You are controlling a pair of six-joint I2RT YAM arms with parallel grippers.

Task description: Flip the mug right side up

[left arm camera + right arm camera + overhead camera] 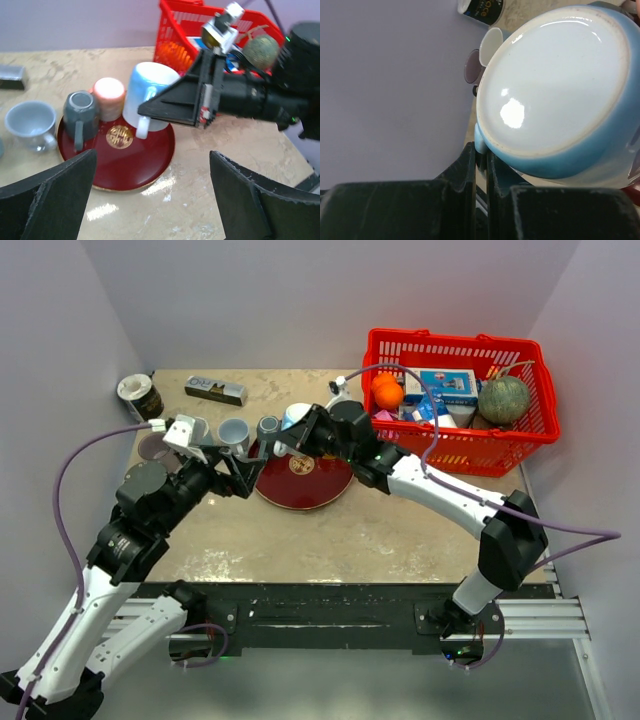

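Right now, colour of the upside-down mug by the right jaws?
Mug: light blue, white underneath; clearest in right wrist view.

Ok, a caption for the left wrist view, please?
Right tool grips inverted blue mug by handle over red plate.

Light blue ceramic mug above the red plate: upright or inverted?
Inverted: light blue ceramic mug shows its white base upward, mouth down in the air above the red plate.

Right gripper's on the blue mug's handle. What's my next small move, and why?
Probably bring the right gripper a little toward the open left one, keeping the mug up. It is shut on the handle of the blue mug, which hangs base-up in the air above the red plate; the left gripper is close beside it, so it can take the mug.
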